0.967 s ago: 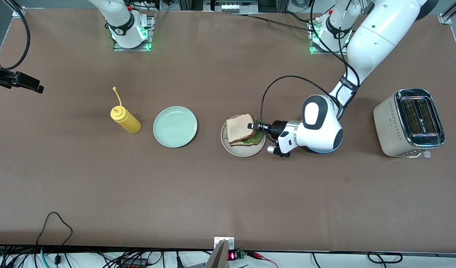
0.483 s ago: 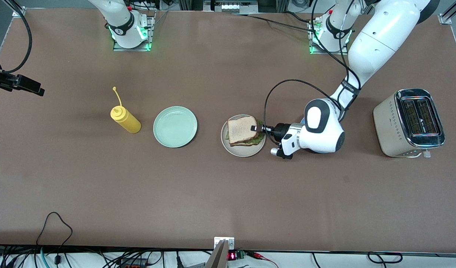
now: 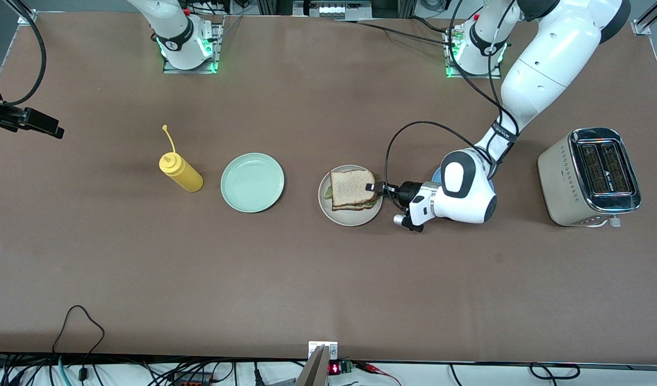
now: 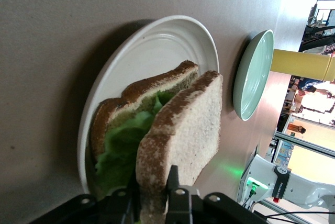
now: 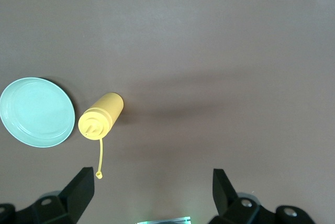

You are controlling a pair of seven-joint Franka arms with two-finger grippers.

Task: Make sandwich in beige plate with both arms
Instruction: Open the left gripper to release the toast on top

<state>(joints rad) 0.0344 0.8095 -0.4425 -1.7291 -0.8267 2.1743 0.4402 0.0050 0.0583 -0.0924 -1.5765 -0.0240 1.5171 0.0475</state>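
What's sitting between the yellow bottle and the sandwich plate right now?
The front view shows only the mint green plate, empty, on the table between the yellow bottle and the beige plate holding the sandwich.

A matte brown tabletop [image 3: 307,279] is filling nearly the whole front view, its surface showing faint soft shadows. Metal frame brackets are sitting at its corners toward the bases' edge [image 3: 643,26]. Along the edge nearest the front camera, black cables [image 3: 82,321] are looping onto the surface, and a tangle of wires is running beneath, beside a small board showing a red lit display [image 3: 334,368]. Green lights [image 3: 213,67] are glowing at the mounting plates. In the left wrist view, bright glare is washing over the tabletop's edge, where shelving or clutter [image 4: 309,103] is showing indistinctly.
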